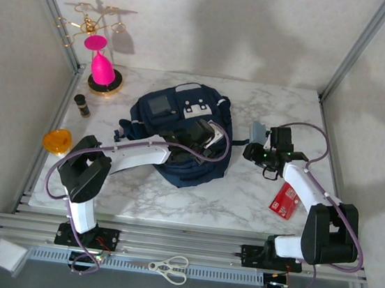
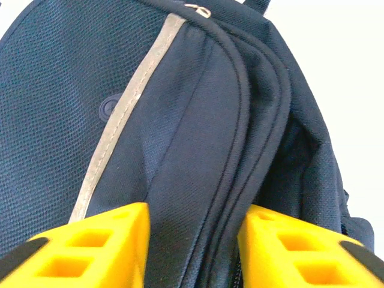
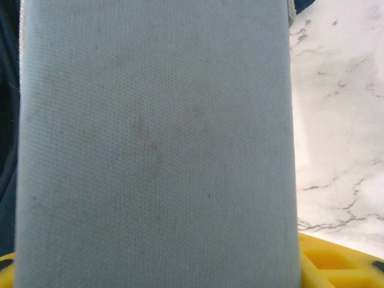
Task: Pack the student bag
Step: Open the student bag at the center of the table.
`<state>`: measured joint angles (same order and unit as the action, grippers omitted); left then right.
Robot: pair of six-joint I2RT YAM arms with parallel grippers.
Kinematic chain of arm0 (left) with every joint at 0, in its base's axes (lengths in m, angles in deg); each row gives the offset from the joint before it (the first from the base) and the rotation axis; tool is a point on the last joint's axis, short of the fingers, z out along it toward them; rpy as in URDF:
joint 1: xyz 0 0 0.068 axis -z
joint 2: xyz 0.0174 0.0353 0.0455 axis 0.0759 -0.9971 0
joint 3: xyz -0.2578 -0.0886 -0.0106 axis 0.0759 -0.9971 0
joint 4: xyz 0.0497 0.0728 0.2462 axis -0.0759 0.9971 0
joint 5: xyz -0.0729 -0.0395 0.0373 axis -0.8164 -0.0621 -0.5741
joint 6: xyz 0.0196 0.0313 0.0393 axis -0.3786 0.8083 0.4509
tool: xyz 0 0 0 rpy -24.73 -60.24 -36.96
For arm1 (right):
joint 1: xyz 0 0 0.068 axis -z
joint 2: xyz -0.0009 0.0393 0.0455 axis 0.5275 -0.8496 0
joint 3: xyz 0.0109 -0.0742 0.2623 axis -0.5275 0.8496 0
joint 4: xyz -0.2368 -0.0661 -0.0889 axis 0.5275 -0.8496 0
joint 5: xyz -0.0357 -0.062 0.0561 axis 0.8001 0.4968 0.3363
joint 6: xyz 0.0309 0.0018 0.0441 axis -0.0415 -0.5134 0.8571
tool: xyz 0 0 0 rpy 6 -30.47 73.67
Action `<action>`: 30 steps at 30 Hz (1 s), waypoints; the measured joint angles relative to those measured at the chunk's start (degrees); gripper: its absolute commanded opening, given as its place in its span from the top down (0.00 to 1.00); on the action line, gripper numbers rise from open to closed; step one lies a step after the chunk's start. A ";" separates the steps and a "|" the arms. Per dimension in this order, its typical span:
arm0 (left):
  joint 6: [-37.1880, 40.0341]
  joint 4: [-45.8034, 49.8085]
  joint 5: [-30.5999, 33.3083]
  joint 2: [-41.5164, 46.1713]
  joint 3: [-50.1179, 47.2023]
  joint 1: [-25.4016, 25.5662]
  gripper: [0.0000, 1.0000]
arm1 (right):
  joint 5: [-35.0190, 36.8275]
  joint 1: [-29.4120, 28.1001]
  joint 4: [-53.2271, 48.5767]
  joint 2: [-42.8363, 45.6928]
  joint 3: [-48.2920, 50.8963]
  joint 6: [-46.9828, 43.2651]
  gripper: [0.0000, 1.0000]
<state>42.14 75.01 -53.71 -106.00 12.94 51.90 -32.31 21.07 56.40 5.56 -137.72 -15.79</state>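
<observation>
The student bag (image 1: pixel 175 114), navy with a grey square patch, lies in the middle of the marble table. My left gripper (image 1: pixel 204 137) reaches over its right side. In the left wrist view the yellow fingers (image 2: pixel 108 246) stand on either side of a fold of the bag's flap (image 2: pixel 198 180), and the fabric fills the gap between them. The bag's dark opening (image 2: pixel 300 174) shows just right of that fold. My right gripper (image 1: pixel 258 145) hovers to the right of the bag, shut on a flat pale grey fabric case (image 3: pixel 156 144), which stands upright (image 1: pixel 257 132).
A pink cone on a gold stand (image 1: pixel 103 71) and a small dark bottle (image 1: pixel 81 105) are at the back left. An orange cup (image 1: pixel 57 141) sits at the left edge. A red packet (image 1: pixel 286 200) lies beside the right arm. Scissors (image 1: pixel 169 268) rest on the front rail.
</observation>
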 measured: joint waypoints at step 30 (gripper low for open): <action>-15.98 1.66 7.76 1.77 11.52 -0.52 1.00 | -15.96 -8.26 -2.80 9.42 -3.87 5.33 0.41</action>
<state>26.17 76.67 -45.95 -104.23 24.46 51.38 -48.26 12.81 53.60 14.98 -141.59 -10.46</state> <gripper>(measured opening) 0.054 0.595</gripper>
